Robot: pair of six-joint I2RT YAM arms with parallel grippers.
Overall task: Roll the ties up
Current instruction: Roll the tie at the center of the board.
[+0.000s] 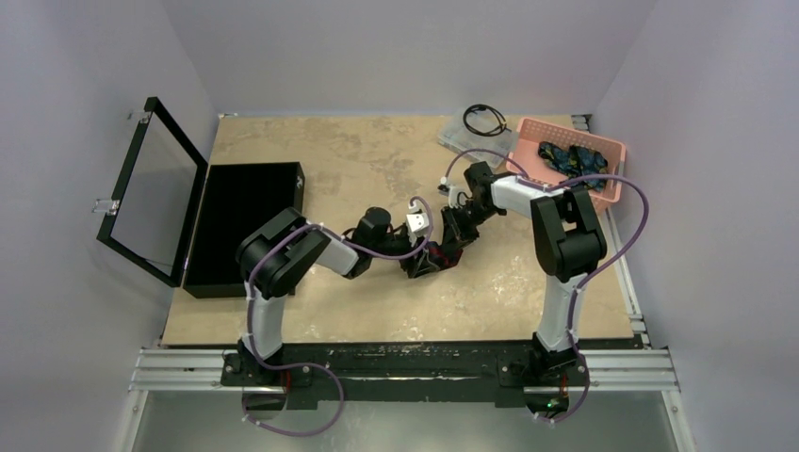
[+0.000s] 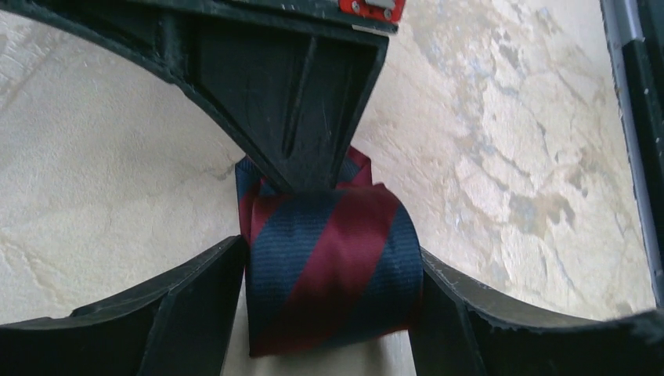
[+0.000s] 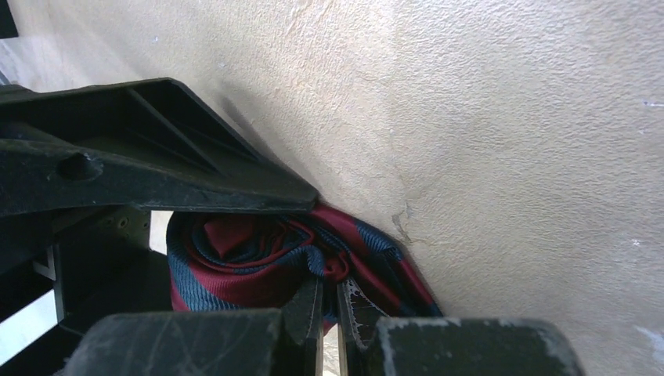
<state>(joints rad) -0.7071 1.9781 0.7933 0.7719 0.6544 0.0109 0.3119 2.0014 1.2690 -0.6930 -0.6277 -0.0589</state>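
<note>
A maroon tie with navy stripes [image 2: 329, 266] lies rolled up on the tan table, showing only as a red scrap [image 1: 435, 256] in the top view. My left gripper [image 2: 333, 254] is open around it, one finger right against each end of the roll. My right gripper [image 3: 333, 294] is shut, its tips pinching a fold of the tie [image 3: 250, 266] at the roll's edge. In the left wrist view its black fingers [image 2: 305, 117] come down onto the top of the roll. Both grippers [image 1: 429, 254] meet at mid-table. Dark blue and teal ties [image 1: 570, 158] lie in the pink basket.
The pink basket [image 1: 612, 146] stands at the back right. Beside it a clear container holds a coiled black cable [image 1: 482, 120]. An open black case [image 1: 240, 226] with its raised lid [image 1: 151, 188] fills the left side. Purple cables hang from both arms.
</note>
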